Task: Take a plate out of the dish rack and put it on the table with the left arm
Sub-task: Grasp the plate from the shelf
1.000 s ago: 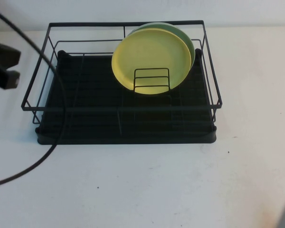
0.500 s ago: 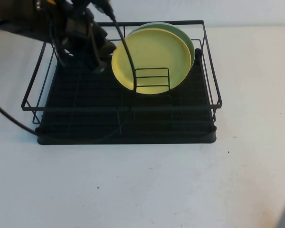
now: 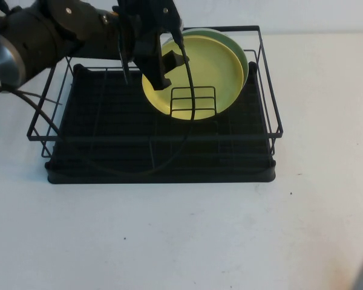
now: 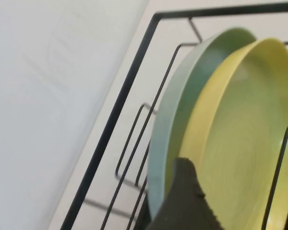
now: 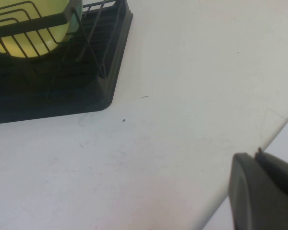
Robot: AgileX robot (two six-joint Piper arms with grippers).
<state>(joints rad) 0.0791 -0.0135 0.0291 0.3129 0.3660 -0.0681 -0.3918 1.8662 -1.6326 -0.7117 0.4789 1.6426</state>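
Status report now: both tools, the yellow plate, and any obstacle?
Left tool at yellow plate rim, no grip seen. Right tool parked over table. Plate upright in rack; green plate directly behind.

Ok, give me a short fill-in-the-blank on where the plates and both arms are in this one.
1. The yellow plate stands on edge in the ___.
2. Right behind it leans a ___ plate.
3. The ___ gripper is at the yellow plate's rim, over the rack.
4. The right gripper is over the bare ___, away from the rack.

Missing words: rack; green; left; table
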